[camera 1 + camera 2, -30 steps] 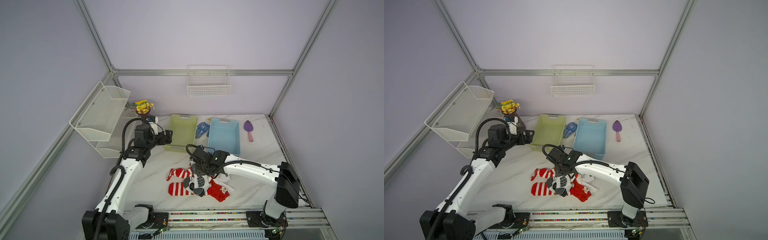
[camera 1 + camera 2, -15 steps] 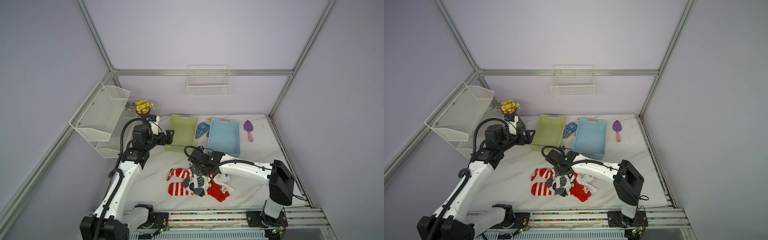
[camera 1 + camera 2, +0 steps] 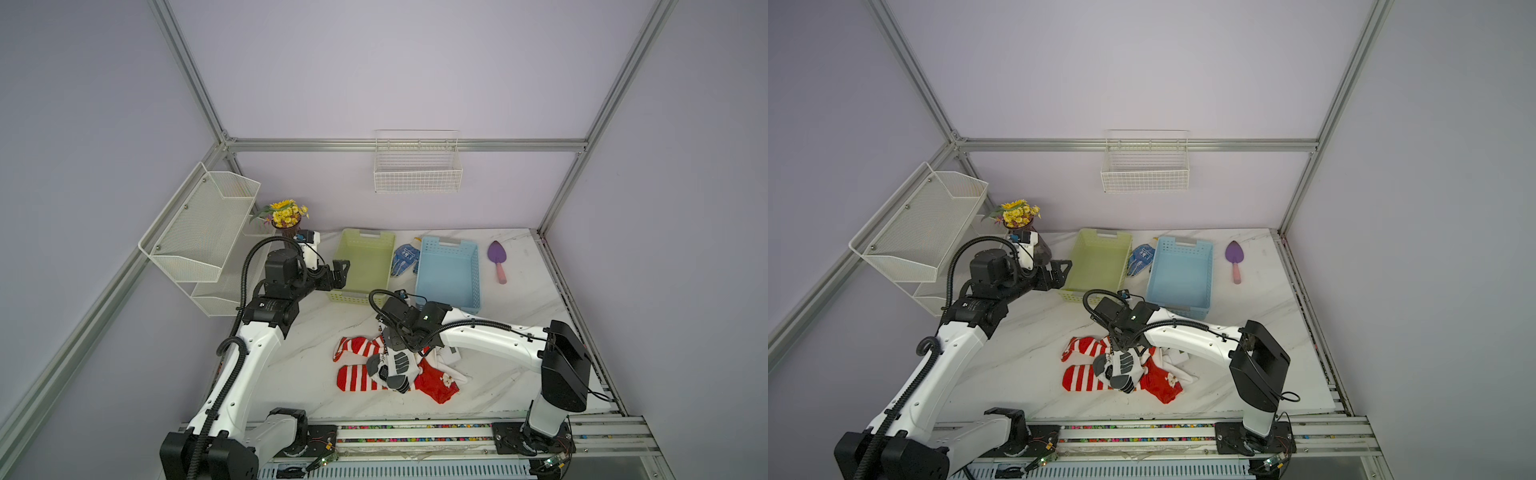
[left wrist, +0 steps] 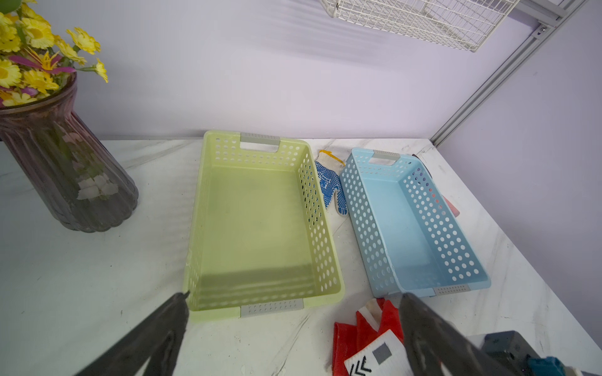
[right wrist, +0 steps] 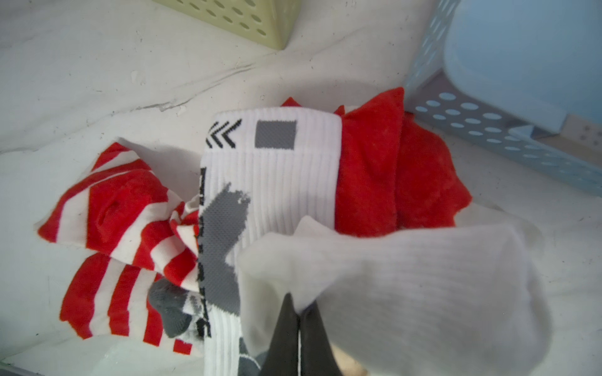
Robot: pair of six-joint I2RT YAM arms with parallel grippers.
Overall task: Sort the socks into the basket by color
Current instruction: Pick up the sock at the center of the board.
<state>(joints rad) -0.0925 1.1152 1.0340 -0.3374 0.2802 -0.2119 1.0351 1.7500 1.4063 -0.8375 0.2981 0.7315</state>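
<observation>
**Right gripper pinches a white sock**

The white sock [image 5: 407,286] lies on the pile [image 3: 395,370] near the bench's front edge, trailing rightward from the right gripper [image 5: 298,312], which is pressed together on its edge. The blue basket [image 3: 476,270] stands just behind. The left gripper [image 3: 340,272], spread, hovers by the green basket [image 3: 353,297].
</observation>
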